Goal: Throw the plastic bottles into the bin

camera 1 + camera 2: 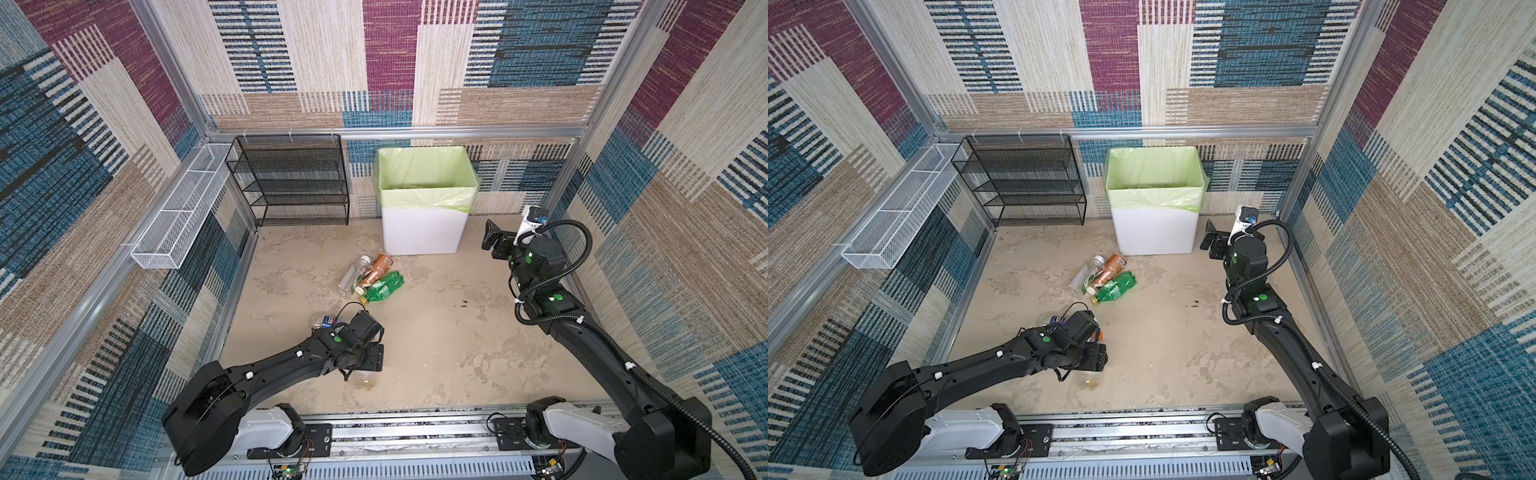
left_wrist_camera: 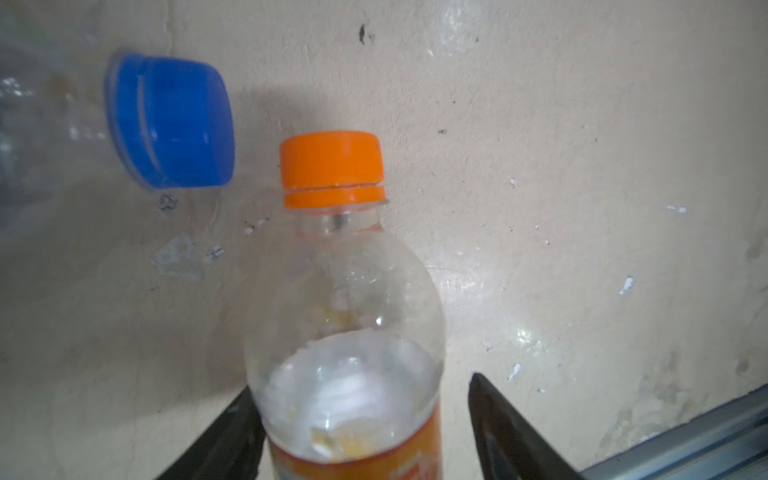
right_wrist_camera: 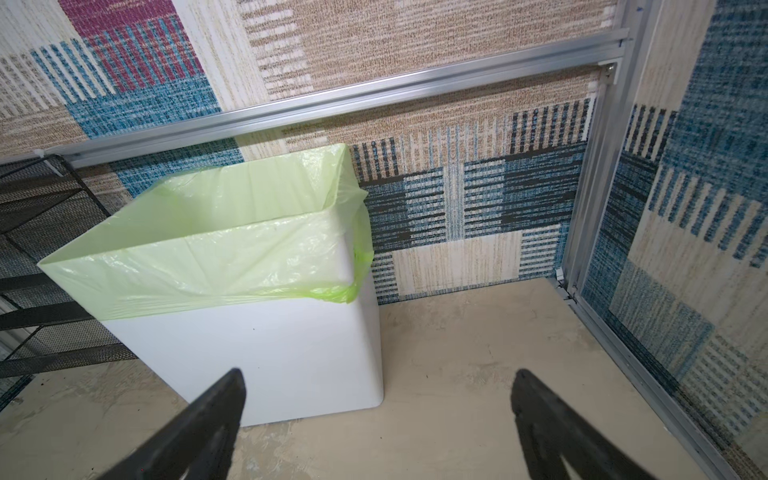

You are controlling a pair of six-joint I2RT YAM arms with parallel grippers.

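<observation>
One clear orange-capped bottle (image 2: 345, 291) lies on the table (image 1: 436, 332) near its front edge, between the half-open jaws of the left gripper (image 2: 360, 387). It is probably almost empty: light, slippery, easily crushed. The labelled body seems the best hold. The right gripper (image 3: 378, 372) hangs wide and empty near the bin (image 3: 249, 340).

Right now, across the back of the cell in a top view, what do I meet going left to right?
In a top view: white wire basket → black mesh rack → bin → right gripper.
</observation>
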